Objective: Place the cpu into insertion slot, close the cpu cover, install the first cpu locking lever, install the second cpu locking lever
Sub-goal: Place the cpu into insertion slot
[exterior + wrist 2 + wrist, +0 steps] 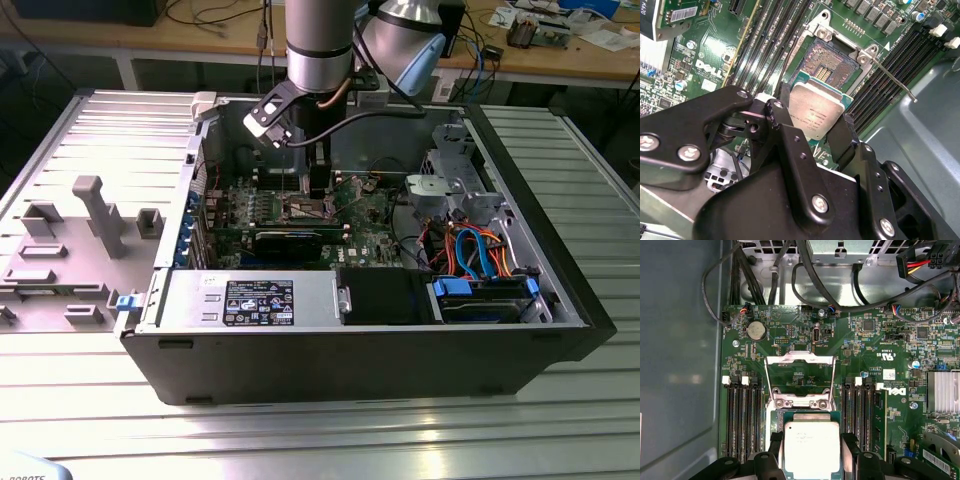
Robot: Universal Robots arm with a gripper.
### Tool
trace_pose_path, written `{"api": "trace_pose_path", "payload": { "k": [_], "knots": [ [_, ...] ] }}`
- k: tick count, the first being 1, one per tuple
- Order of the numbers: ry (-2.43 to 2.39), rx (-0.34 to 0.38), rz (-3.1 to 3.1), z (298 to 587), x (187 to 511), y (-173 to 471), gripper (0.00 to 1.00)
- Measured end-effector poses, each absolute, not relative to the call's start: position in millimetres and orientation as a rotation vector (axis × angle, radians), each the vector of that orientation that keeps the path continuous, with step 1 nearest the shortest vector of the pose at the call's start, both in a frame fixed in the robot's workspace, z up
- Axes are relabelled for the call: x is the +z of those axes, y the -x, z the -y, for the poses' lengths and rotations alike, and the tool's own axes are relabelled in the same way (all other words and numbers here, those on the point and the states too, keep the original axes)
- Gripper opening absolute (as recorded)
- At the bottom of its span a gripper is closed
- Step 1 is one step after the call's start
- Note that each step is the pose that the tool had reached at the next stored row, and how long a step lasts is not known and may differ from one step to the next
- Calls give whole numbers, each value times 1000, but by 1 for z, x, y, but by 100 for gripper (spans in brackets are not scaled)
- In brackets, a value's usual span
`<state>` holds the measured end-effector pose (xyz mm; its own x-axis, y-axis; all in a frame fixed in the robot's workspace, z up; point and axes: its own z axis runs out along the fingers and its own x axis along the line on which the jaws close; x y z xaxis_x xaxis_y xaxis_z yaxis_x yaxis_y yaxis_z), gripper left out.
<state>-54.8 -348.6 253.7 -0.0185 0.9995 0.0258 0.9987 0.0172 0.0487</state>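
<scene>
None of the four steps looks finished: the pincer (812, 447) pinches the cpu (816, 112) close over the insertion slot (827, 62), apparently unseated. The cpu cover (800, 359) stands open.

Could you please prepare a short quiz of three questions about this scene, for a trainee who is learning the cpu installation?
1. True or false: the gripper is shut on the cpu.
2. The cpu cover is: A) closed over the chip; B) swung open; C) lying outside the case.
3. Which long parts run along both sides of the insertion slot?
Key: 1 true; 2 B; 3 the memory slots.
</scene>
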Motion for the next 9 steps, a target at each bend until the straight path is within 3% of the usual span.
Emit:
{"api": "trace_pose_path", "payload": {
  "k": [9],
  "knots": [
    [-2182, 98, -2222, 349, 251, 57, 54]
  ]
}}
